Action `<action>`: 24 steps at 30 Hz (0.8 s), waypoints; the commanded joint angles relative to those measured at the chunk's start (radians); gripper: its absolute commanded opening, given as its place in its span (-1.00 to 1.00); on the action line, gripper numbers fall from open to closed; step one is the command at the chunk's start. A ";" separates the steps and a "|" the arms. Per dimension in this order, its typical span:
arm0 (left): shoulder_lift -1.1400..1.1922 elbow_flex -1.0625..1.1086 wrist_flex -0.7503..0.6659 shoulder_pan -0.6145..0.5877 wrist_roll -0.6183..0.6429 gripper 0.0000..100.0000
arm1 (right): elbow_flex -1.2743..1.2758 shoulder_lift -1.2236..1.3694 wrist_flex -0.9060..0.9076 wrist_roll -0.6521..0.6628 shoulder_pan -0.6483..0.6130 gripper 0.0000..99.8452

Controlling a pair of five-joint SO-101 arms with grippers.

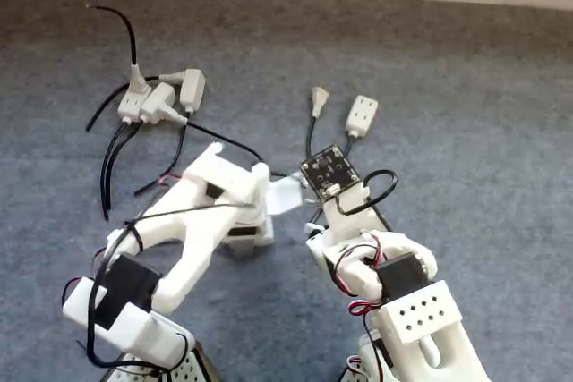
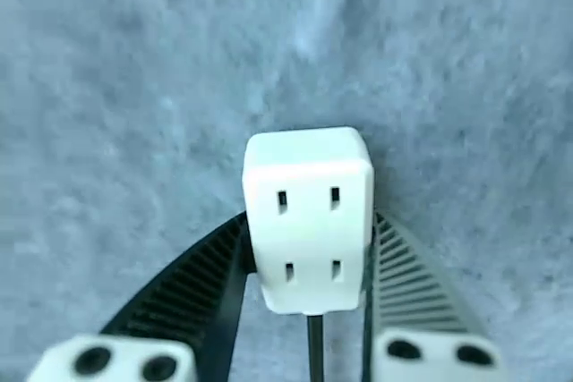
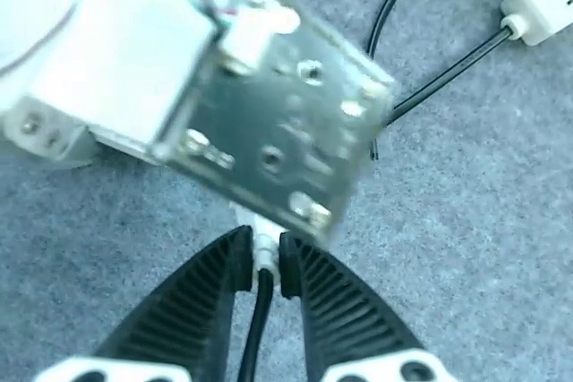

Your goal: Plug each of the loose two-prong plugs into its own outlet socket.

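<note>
L fingers (image 2: 197, 285): socket (image 2: 309, 221); R fingers (image 3: 199, 300): plug (image 3: 265, 253)

A white socket (image 2: 309, 212) with two pairs of slots on its face and a black cord at its base is clamped between the fingers of the left gripper (image 2: 311, 230), above the grey carpet. A small white plug (image 3: 265, 255) with a black cord is pinched in the right gripper (image 3: 264, 246), its prongs hidden. A second socket (image 1: 361, 114) lies flat on the carpet with its slots up. Just beside it lies a loose plug (image 1: 318, 100), its prongs pointing away from the arms. Well apart from these, a cluster of white plugs and sockets (image 1: 161, 100) lies bunched together with black cords.
</note>
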 commanded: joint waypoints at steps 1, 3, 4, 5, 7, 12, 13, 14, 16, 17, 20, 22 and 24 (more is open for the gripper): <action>-0.007 -0.108 0.041 0.068 0.005 -0.78 | -0.010 0.004 -0.015 -0.002 0.007 -0.99; -0.007 -0.114 0.041 0.088 0.006 -0.78 | -0.010 0.004 -0.015 -0.002 0.007 -0.99; -0.007 -0.110 0.041 0.102 0.015 -0.78 | -0.010 0.004 -0.015 -0.002 0.007 -0.99; -0.005 -0.108 0.041 0.117 0.034 -0.78 | -0.010 0.004 -0.015 -0.002 0.007 -0.99; -0.005 -0.094 0.040 0.142 0.049 -0.78 | -0.010 0.004 -0.015 -0.002 0.007 -0.99; -0.005 -0.070 0.038 0.182 0.095 -0.54 | -0.010 0.004 -0.013 -0.002 0.007 -0.99; -0.005 -0.061 0.034 0.182 0.110 -0.40 | -0.010 0.004 -0.013 -0.002 0.007 -0.99; -0.005 -0.054 0.034 0.182 0.118 -0.27 | -0.008 0.004 -0.012 -0.002 0.007 -0.99; -0.005 -0.048 0.034 0.180 0.118 -0.08 | -0.008 0.004 -0.001 -0.002 0.005 -0.99; -0.005 -0.050 0.034 0.180 0.121 -0.03 | -0.008 0.004 -0.001 -0.002 0.005 -0.99; -0.018 -0.059 0.034 0.148 0.124 -0.06 | -0.008 0.004 -0.001 -0.002 0.005 -0.99; -0.025 -0.107 0.040 0.074 0.144 -0.10 | -0.008 0.004 -0.001 0.002 0.005 -0.99; -0.041 -0.154 0.040 -0.036 0.210 -0.14 | -0.008 0.005 0.001 0.025 0.005 -0.99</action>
